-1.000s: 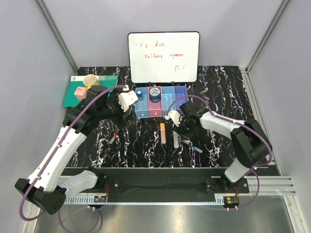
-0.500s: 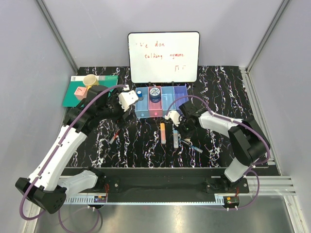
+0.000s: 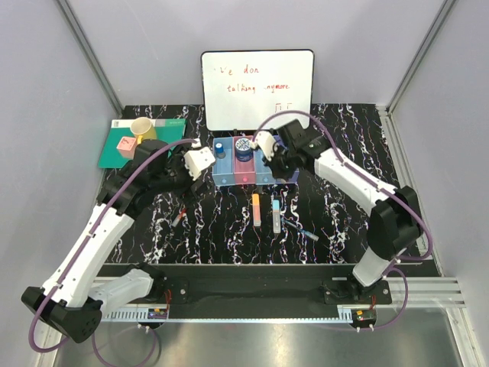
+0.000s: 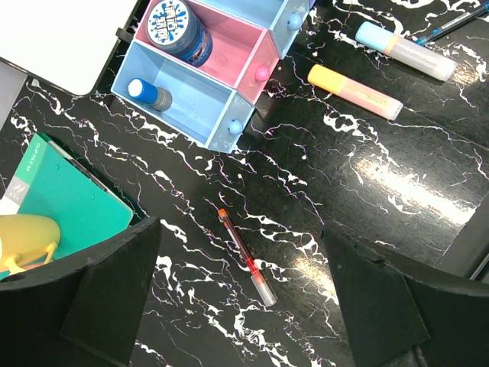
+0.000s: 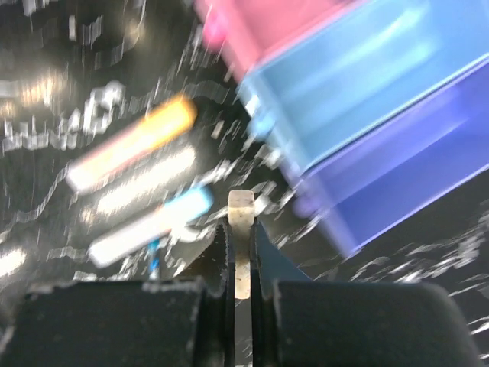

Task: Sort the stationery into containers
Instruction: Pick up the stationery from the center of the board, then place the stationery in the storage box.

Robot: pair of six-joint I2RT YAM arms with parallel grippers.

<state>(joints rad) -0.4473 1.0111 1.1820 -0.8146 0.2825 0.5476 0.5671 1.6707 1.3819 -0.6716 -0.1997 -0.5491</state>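
The containers (image 3: 252,170) are a joined row of blue, pink, blue and purple bins in front of the whiteboard. The round blue jar (image 4: 178,30) lies in the pink bin, and a small blue-capped item (image 4: 150,93) lies in the left blue bin. My right gripper (image 5: 241,226) is shut on a small flat white piece (image 5: 241,203) and hovers at the row's right end (image 3: 275,162), by the blue (image 5: 359,76) and purple (image 5: 412,160) bins. My left gripper (image 4: 244,306) is open above the dark-red pen (image 4: 244,256). The orange marker (image 3: 256,208), the light-blue marker (image 3: 276,214) and small pens (image 3: 299,228) lie on the table.
A whiteboard (image 3: 257,89) stands behind the bins. A green notebook (image 3: 114,145) at the back left carries a yellow cup (image 3: 142,127) and a pink cube (image 3: 125,145). Grey walls close in the dark marbled table (image 3: 344,153).
My right gripper has risen from the table by the markers and moved back over the bins, with the white piece in it. The left arm has barely moved.
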